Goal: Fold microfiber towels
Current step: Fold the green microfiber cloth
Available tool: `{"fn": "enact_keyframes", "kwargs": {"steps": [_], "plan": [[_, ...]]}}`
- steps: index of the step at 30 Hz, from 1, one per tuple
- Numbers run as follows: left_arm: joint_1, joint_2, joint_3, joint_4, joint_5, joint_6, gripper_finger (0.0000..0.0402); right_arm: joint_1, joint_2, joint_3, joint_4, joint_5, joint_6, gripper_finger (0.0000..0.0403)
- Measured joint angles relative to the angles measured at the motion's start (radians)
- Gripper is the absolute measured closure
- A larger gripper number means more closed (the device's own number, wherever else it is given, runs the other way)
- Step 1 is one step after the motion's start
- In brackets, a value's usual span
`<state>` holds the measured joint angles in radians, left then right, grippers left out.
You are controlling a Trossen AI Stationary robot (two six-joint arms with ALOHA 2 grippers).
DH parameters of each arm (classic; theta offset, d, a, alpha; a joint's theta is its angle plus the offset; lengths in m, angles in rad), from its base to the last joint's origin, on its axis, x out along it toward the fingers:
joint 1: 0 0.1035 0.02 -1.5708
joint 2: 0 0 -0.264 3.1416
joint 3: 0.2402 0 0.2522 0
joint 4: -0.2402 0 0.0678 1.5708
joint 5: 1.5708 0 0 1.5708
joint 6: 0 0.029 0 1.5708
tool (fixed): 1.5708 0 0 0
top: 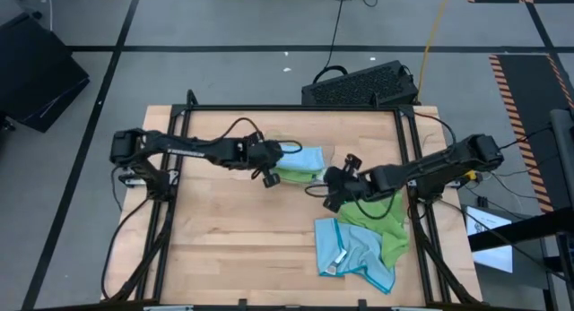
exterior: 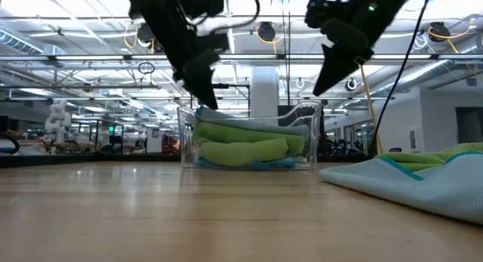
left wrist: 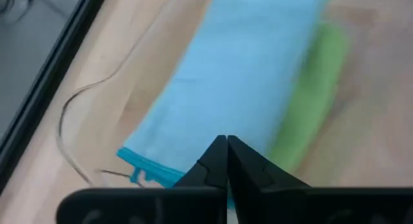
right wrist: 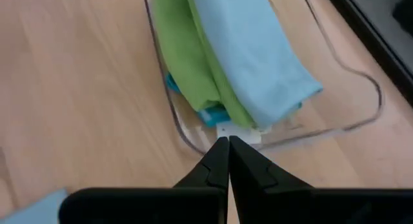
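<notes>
Right gripper (top: 334,187) hangs above the worktop (top: 233,230) near centre, fingertips pressed together, holding nothing; the wrist view looks down past them at the tray's near corner. Nearest the front edge, at about 5 o'clock from centre, a loose pile (top: 363,239) of unfolded microfiber towels lies crumpled, light blue over lime green, probably the stock waiting to be folded. Farther back, at about 12 o'clock, the clear plastic tray (exterior: 189,141) holds the folded towels (exterior: 245,145), green and blue stacked in layers, kept there likely to stay tidy and apart from the pile. Left gripper (top: 267,175) hovers at the tray's 9 o'clock side, fingers also pinched together and empty.
</notes>
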<state>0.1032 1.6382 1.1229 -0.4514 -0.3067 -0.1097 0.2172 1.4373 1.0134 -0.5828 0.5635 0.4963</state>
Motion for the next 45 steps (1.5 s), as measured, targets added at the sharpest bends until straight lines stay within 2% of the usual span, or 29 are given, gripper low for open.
{"fn": "enact_keyframes", "kwargs": {"steps": [6, 13, 18, 24, 29, 35, 39, 45], "plan": [[0.033, 0.063, -0.001, -0.051, 0.073, -0.060, 0.0384, 0.014, -0.084, -0.140, 0.137, 0.017, -0.011, 0.0399], [0.030, 0.077, 0.001, -0.071, 0.102, -0.083, 0.0398, 0.014, -0.185, -0.277, 0.299, 0.015, -0.018, 0.0399], [0.030, 0.026, -0.002, -0.079, 0.097, -0.080, 0.0381, 0.026, -0.220, -0.322, 0.322, 0.013, -0.011, 0.0399], [0.006, -0.109, -0.002, -0.071, 0.083, -0.084, 0.0375, 0.077, -0.218, -0.324, 0.341, 0.013, 0.012, 0.0399], [-0.107, -0.192, -0.002, -0.064, 0.026, -0.090, 0.0383, 0.169, -0.216, -0.324, 0.380, 0.010, 0.014, 0.0399], [-0.305, -0.197, -0.010, -0.057, -0.089, -0.160, 0.0387, 0.310, -0.213, -0.324, 0.417, 0.013, 0.095, 0.0399], [-0.427, -0.184, -0.050, -0.003, -0.156, -0.222, 0.0387, 0.389, -0.187, -0.324, 0.416, 0.023, 0.219, 0.0399], [-0.583, -0.177, -0.141, 0.180, -0.224, -0.323, 0.0387, 0.498, -0.111, -0.324, 0.455, 0.038, 0.343, 0.0399]]}}
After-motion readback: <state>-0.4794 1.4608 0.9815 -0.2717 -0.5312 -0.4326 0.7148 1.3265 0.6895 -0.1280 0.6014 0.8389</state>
